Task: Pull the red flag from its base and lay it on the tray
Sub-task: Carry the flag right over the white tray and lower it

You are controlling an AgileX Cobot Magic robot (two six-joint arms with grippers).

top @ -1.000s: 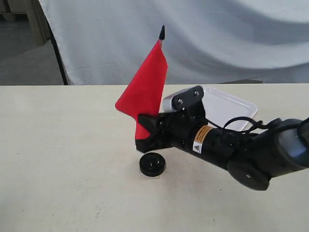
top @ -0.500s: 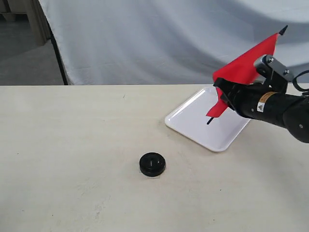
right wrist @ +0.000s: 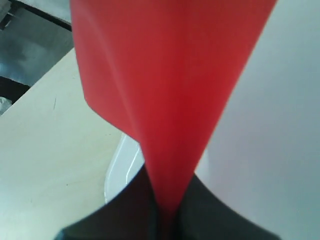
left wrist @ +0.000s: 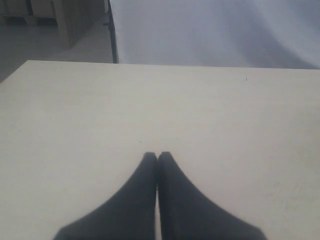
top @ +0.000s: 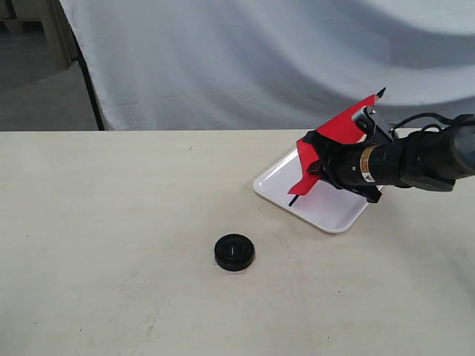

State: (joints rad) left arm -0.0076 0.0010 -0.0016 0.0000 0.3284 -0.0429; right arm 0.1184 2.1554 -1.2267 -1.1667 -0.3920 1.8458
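Holding the red flag (top: 338,132) clamped in the right gripper (top: 310,169), tilted above the tray (top: 330,215), well apart from the base (top: 234,252); probably light, limp in cloth, stiff in stick; best gripped on the stick; with left gripper (left wrist: 157,159) closed, empty.

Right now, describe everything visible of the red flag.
The red flag is plain bright-red cloth, creased, on a thin black stick with a pointed black tip. It is off the base and steeply tilted, with the tip high and the lower stick end just over the white tray; contact there is unclear. The right gripper holds it, jaws shut on cloth and stick.
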